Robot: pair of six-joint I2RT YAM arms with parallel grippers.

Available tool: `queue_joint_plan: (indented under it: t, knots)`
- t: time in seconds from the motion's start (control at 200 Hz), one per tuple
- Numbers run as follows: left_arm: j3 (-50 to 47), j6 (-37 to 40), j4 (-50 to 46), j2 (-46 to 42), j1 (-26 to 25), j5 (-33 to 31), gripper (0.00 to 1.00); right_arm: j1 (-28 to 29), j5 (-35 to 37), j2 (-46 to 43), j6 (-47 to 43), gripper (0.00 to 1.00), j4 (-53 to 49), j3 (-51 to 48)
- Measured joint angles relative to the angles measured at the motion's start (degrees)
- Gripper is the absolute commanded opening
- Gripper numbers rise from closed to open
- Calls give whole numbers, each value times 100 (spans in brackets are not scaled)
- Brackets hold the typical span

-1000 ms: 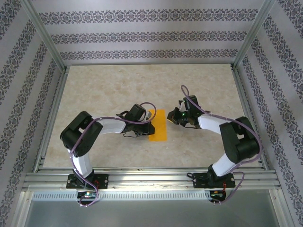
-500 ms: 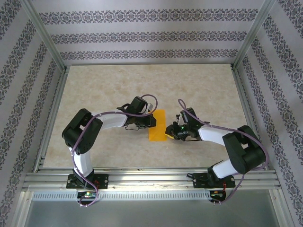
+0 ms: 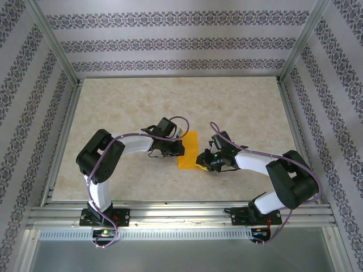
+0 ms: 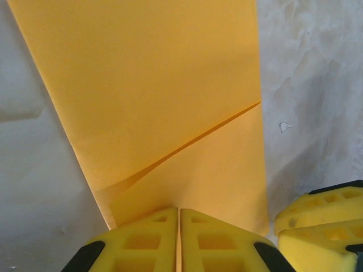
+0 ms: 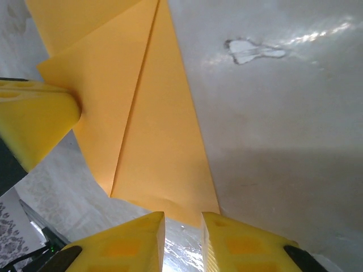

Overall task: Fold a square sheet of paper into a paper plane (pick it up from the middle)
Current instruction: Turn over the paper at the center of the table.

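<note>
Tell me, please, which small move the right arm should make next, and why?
Probably ease the right fingers forward, then close them on the folded bright orange paper sheet. They stand slightly apart, with the sheet's nearest edge just before their gap, while the left fingers, pressed together, rest at its other side.

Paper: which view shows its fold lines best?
Left wrist: the paper sits close, with one diagonal crease sharp across it. Right wrist shows a folded flap edge at an angle. Top external shows a small orange strip, no creases legible.
</note>
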Motion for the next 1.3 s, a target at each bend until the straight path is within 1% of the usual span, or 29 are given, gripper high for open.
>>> queue_joint_plan:
  t: [0.175,0.629,0.959,1.129,1.299]
  knots:
    - [-11,22,0,107,4,22,10,4,42,63,-44,25,-149,114]
    - [-50,17,61,107,28,74,9,48,28,409,-42,26,-125,293]
    - [-63,15,96,107,37,109,9,48,-103,680,-17,34,-140,599]
    - [-76,17,120,107,37,114,9,35,-98,1036,-48,37,118,977]
    - [-76,17,120,107,37,114,8,-44,-105,1207,-70,39,286,1207]
